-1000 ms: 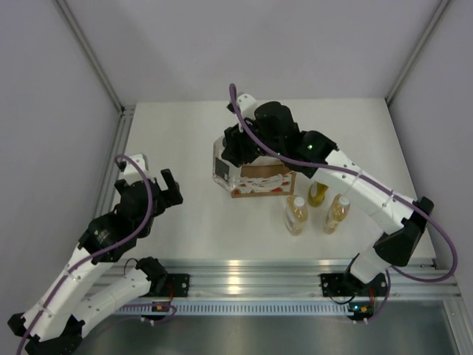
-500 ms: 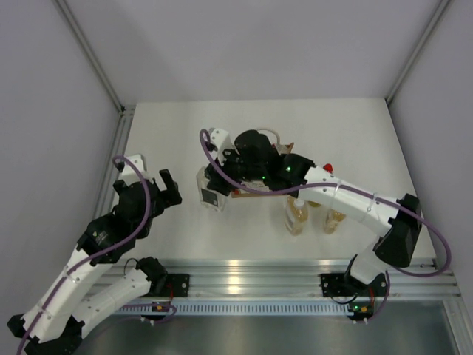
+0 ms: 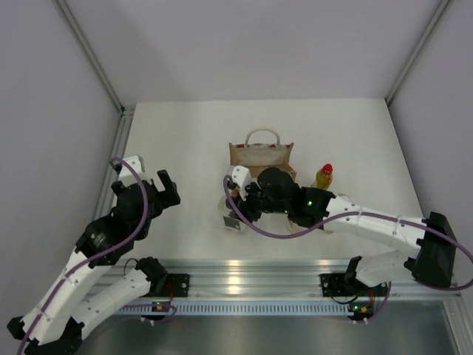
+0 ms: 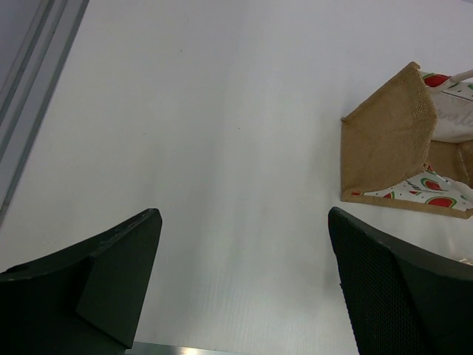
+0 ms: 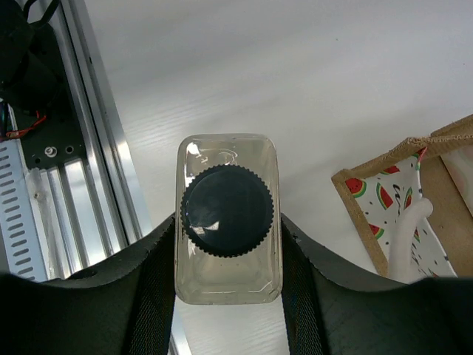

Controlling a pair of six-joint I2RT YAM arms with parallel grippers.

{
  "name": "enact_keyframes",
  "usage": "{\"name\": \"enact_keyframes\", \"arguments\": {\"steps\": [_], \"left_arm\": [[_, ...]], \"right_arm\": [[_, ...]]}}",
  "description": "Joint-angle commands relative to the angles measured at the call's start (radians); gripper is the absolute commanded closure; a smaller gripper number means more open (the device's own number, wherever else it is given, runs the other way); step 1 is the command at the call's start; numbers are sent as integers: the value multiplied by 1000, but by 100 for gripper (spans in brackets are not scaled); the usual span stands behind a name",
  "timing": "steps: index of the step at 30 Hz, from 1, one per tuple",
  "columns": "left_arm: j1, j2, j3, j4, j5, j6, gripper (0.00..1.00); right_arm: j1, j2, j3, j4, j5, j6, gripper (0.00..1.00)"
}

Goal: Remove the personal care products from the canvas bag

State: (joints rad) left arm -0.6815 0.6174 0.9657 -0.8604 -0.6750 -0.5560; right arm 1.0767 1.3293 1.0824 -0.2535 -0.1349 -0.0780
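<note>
The tan canvas bag (image 3: pixel 260 154) stands upright at mid-table, handles up. It also shows in the left wrist view (image 4: pixel 399 133) and the right wrist view (image 5: pixel 414 214). My right gripper (image 3: pixel 235 213) is shut on the squarish clear bottle with the dark cap (image 5: pixel 228 211), one finger on each side. It holds the bottle (image 3: pixel 233 221) in front of and left of the bag. The yellow bottle with the red cap (image 3: pixel 324 176) stands right of the bag. The two clear bottles with yellow liquid are hidden under my right arm. My left gripper (image 3: pixel 148 185) (image 4: pixel 244 244) is open and empty at the left.
A metal rail (image 3: pixel 244 270) runs along the table's near edge, close below the held bottle; it also shows in the right wrist view (image 5: pixel 81 185). Grey walls enclose the table on the left, back and right.
My right gripper has carried the squarish bottle out of the bag and toward the near edge. The bag, uncovered, now stands upright. The left arm has barely moved.
</note>
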Motion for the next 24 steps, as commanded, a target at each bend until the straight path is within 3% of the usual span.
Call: {"name": "enact_keyframes", "arguments": {"steps": [1, 11, 24], "left_arm": [[7, -7, -2, 8, -17, -7, 2], [8, -4, -2, 9, -5, -7, 2], [8, 4, -2, 9, 3, -4, 2]], "right_arm": [[29, -142, -50, 321, 61, 6, 100], [40, -412, -307, 367, 216, 70, 100], [40, -482, -469, 373, 294, 162, 100]]}}
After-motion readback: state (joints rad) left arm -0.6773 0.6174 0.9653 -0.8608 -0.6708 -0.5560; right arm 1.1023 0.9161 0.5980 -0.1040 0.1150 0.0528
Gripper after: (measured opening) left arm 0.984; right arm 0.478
